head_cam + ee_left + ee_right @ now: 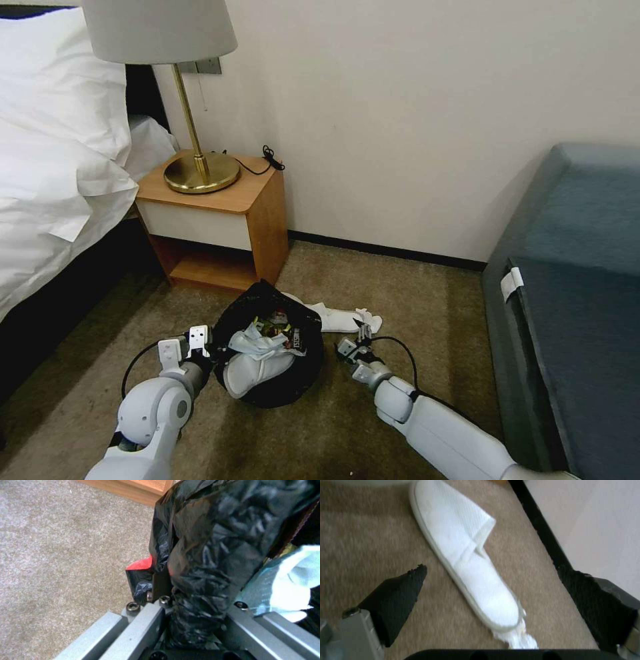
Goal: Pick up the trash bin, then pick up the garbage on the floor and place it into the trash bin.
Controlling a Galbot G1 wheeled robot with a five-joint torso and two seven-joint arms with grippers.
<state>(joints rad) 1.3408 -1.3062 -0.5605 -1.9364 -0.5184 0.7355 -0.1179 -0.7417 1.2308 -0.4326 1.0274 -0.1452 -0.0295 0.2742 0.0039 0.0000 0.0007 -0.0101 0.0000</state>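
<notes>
Bin status: trash bin [270, 373], lined with a crinkly black bag, sits tilted on the carpet [413, 293] in front of the nightstand [220, 213], mouth facing the robot. Left gripper [203, 357] is clamped on its rim at the robot's left side; in the left wrist view the grey fingers [146, 627] pinch a fold of the black liner [213, 555], so it's clenched on the bin.

Inside the bin: one white slipper [257, 370], pale blue-white crumpled tissue [257, 343] on top, some coloured wrappers [280, 327] behind it. A red scrap [141, 563] shows at the bin's outer edge in the left wrist view; can't tell what it is.

Second white slipper [333, 319] still lies flat on the carpet just beyond the bin, toward the wall, with a crumpled white tissue [368, 320] touching its far end.

Right gripper [357, 343] is low over the carpet, just beside that slipper's tissue end. Right wrist view: black pads [403, 595] spread wide apart, nothing between them but carpet and the slipper [466, 562] lying ahead, its upper folded back. Released, not touching the slipper.

Surroundings: bed [53, 147] to the left, brass lamp [197, 160] on the nightstand, blue-grey sofa [573, 280] to the right.
</notes>
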